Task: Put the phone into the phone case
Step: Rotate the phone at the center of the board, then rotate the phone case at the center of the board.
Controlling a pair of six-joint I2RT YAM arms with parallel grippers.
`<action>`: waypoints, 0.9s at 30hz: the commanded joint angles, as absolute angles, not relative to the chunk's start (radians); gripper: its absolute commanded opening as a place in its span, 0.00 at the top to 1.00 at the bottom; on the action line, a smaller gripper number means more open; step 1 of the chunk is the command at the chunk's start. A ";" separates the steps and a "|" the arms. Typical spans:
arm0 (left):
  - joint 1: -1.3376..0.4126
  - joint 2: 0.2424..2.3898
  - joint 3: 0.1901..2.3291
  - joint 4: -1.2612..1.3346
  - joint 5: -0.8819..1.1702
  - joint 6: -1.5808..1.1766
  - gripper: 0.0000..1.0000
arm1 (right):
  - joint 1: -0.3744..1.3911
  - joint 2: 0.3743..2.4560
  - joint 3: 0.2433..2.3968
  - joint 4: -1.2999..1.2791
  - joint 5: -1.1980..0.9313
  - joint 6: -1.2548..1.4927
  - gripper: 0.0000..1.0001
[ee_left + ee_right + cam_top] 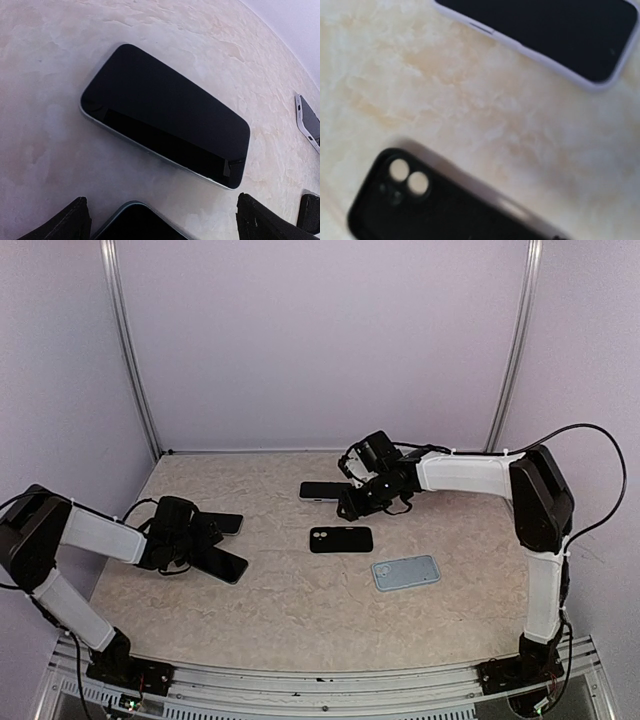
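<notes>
Left end effector [162,210]: released, fingers [65,222] spread wide, nothing between them but worktop [280,610] and the top corner of a second phone [135,222] lying flat under me. Just ahead of the tips lies a silver-edged phone [165,130], glossy black glass, rounded corners, thin bright metal rim. Its long axis runs across my opening, slanting down to my right. Neither is held.

Far off to the right of this end effector: the white-edged phone [325,491] and the black case [341,539]. Too far to be my job, I judge.

Right end effector [352,502]: my own fingers barely show, one tip at the bottom edge of the wrist view, and are small from above, but they are partly open; whether they are moving I cannot tell. The white-edged phone lies just ahead of me, screen up, dark glass in a pale smooth rim. It is flat on the worktop, in a pale case. The black case lies just behind it on my near side, apart from it, open side up, matte, rubbery-looking, with two round camera holes at one end. Their long axes are roughly parallel. This arm is clearly the nearer; the coming move turns on that small gap between phone and case.

Further to my near right is a blue-grey case [406,572], soft-looking and alone.

Worktop: beige, marbled, matte.
</notes>
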State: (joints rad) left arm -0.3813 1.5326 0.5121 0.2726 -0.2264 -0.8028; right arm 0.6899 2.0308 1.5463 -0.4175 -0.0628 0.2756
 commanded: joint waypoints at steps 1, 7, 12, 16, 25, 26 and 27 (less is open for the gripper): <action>-0.422 1.609 0.538 0.222 -0.155 -0.814 0.01 | 0.699 2.125 1.673 -0.550 -0.034 0.084 0.41; -0.465 1.675 0.580 0.232 -0.149 -0.822 0.01 | 0.701 2.218 1.791 -0.628 -0.090 -0.098 0.46; -0.485 1.689 0.593 0.233 -0.143 -0.821 0.01 | 0.707 2.242 1.831 -0.650 -0.134 -0.187 0.49; -0.498 1.679 0.601 0.226 -0.145 -0.822 0.01 | 0.712 2.279 1.865 -0.670 -0.126 -0.229 0.50; -0.515 1.665 0.598 0.213 -0.148 -0.827 0.01 | 0.714 2.363 1.929 -0.679 -0.114 -0.243 0.54; -0.515 1.662 0.597 0.212 -0.150 -0.827 0.01 | 0.715 2.368 1.933 -0.678 -0.110 -0.243 0.55; -0.517 1.658 0.596 0.212 -0.149 -0.827 0.01 | 0.716 2.374 1.935 -0.676 -0.105 -0.243 0.55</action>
State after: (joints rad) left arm -0.5022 1.6474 0.6109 0.3202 -0.2062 -0.8040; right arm 0.7029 2.3394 1.8996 -0.6537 -0.1116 -0.2230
